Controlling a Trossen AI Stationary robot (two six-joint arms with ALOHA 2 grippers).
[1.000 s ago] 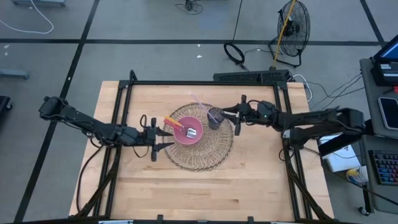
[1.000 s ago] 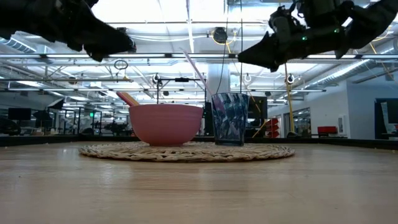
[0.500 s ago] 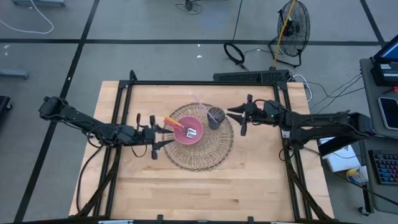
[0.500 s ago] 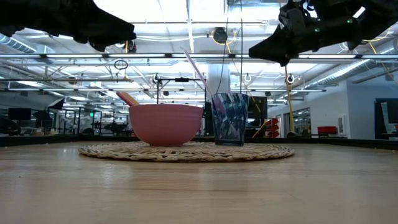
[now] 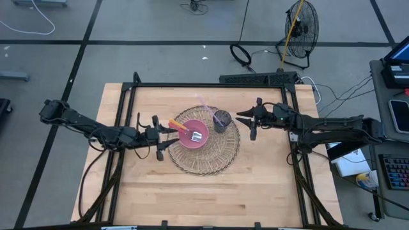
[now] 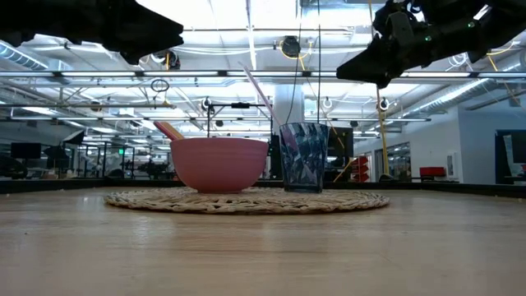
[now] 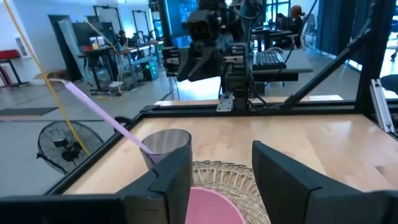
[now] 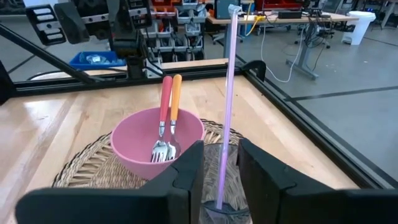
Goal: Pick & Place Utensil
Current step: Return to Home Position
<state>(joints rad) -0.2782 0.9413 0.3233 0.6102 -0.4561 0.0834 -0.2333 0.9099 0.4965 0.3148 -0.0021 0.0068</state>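
**A:** From above, where does everything sit?

**B:** The woven mat (image 5: 206,165) lies mid-table (image 5: 211,201). The pink bowl (image 5: 193,137) is on it, and the blue cup (image 5: 221,119) stands upright just beside the bowl, toward the right arm and the far edge. The pink straw (image 5: 206,105) is in the cup, its long axis slanting up toward the far left. An orange-handled utensil (image 5: 179,125) lies in the bowl with its handle over the rim, pointing at the left arm.

**A:** And the arms?

**B:** The left gripper (image 5: 170,138) is at the mat's edge near the bowl, spread and empty. The right gripper (image 5: 243,121) is near the cup, apart from it, also released.

**A:** At table height?

**B:** The bowl is left and the cup right, close together. The straw leans left so its top is above the bowl's side. One handle tip pokes over the bowl's left rim. Both grippers hang well above the mat.

**A:** Left wrist?

**B:** Its fingers (image 7: 165,186) stand apart. The cup shows beyond them, with the straw slanting out past its rim.

**A:** Right wrist?

**B:** Its fingers (image 8: 186,180) are parted, and the straw rises almost upright between them. In the bowl a red-handled utensil (image 8: 165,102) lies parallel to the orange one, metal heads down, handles up against the far rim.
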